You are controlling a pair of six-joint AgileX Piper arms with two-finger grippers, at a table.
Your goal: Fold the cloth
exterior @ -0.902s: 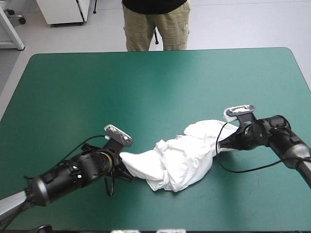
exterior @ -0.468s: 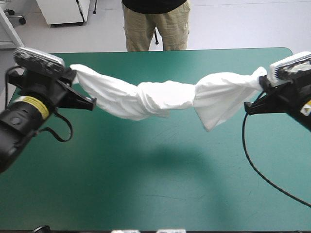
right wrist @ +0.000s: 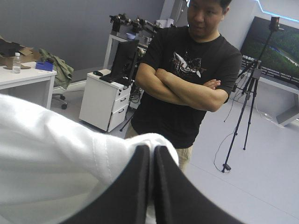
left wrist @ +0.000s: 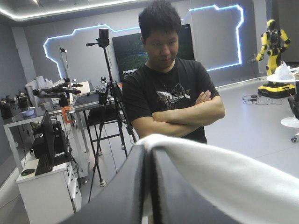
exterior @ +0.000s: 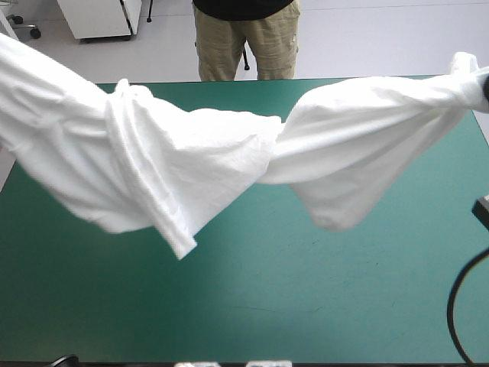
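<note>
The white T-shirt (exterior: 191,153) hangs twisted in the air, stretched across the whole width of the high view above the teal-green table (exterior: 306,306). Two loose folds sag from its middle. Both arms are raised out of the high view. In the left wrist view my left gripper (left wrist: 148,154) is shut on the T-shirt (left wrist: 224,177), which spreads away to one side of the black fingers. In the right wrist view my right gripper (right wrist: 152,151) is shut on the T-shirt (right wrist: 46,154), with a hemmed edge bunched over the fingertips. Both wrist views look level into the room.
The table top lies well below the hanging cloth, and the shirt's lowest fold (exterior: 179,245) dangles over its left half.
Both grippers have risen from the table with the T-shirt and moved apart. The shirt went from a heap on the cover to a stretched, twisted band close under the high camera.
</note>
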